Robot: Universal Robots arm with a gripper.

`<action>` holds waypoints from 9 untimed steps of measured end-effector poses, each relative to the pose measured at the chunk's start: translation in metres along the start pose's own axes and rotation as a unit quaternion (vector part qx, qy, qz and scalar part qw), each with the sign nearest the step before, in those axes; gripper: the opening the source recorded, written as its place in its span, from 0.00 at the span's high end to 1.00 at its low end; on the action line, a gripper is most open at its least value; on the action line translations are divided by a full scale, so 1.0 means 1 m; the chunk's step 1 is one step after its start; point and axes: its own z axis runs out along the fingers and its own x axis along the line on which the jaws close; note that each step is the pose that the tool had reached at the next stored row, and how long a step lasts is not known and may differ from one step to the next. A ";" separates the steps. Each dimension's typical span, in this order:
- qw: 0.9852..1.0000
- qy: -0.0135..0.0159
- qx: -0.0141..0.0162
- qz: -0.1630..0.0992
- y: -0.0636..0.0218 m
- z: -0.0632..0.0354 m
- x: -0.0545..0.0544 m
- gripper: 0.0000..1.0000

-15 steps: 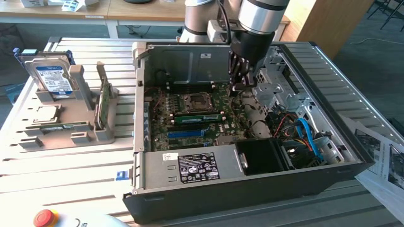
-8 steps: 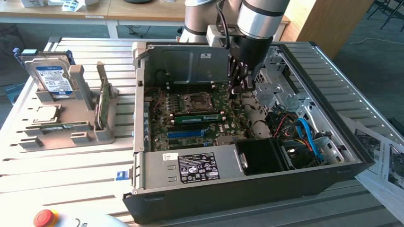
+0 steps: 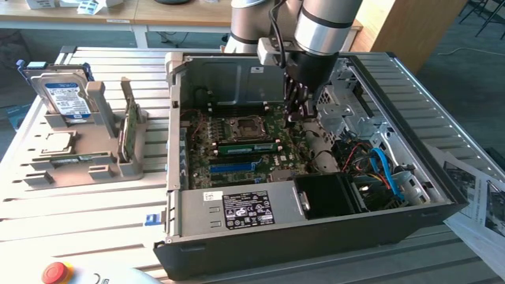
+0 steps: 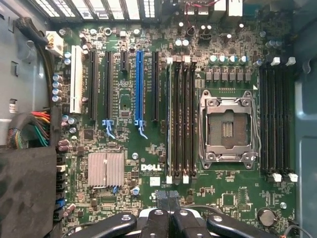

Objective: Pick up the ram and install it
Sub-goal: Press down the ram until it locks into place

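The pincer [image 3: 298, 112] hangs closed and empty-handed inside the open computer case [image 3: 442, 195], its dark fingers [image 4: 171, 203] pressed together just above the green motherboard [image 3: 236, 148]. In the wrist view the fingertips sit over the board's edge near the Dell lettering, with the open processor socket [image 4: 227, 128] and a bank of four dark memory slots [image 4: 181, 116] lying just beyond them and a second bank of slots [image 4: 275, 119] on the socket's far side. In the exterior view a green stick [image 3: 246, 147] sits seated on the board at about 8 o'clock from the pincer; whether it is a memory module cannot be told for certain. Close around the pincer stand a silver drive cage [image 3: 341, 109] at 3 o'clock, a bundle of cables with a blue one [image 3: 384, 168] at 4 o'clock, and a black block [image 3: 327, 194] at 6 o'clock beside the labelled power supply [image 3: 236, 210]. The ram [image 3: 126, 127] stands on edge in a grey holder [image 3: 94, 148] on the slatted worktop [image 3: 79, 207], well apart at 9 o'clock, outside the case wall. In the same holder a hard drive [image 3: 67, 97] with a blue and white label stands upright and a square silver processor chip [image 3: 51, 142] lies flat. A red button [image 3: 57, 272] sits at the worktop's near corner.
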 end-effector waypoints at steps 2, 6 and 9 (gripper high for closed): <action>1.000 0.000 0.000 0.000 -0.0001 0.0029 0.000 0.90; 1.000 0.000 0.000 0.000 -0.0004 0.0095 0.000 0.90; 1.000 0.000 0.000 0.000 -0.0005 0.0143 0.000 0.90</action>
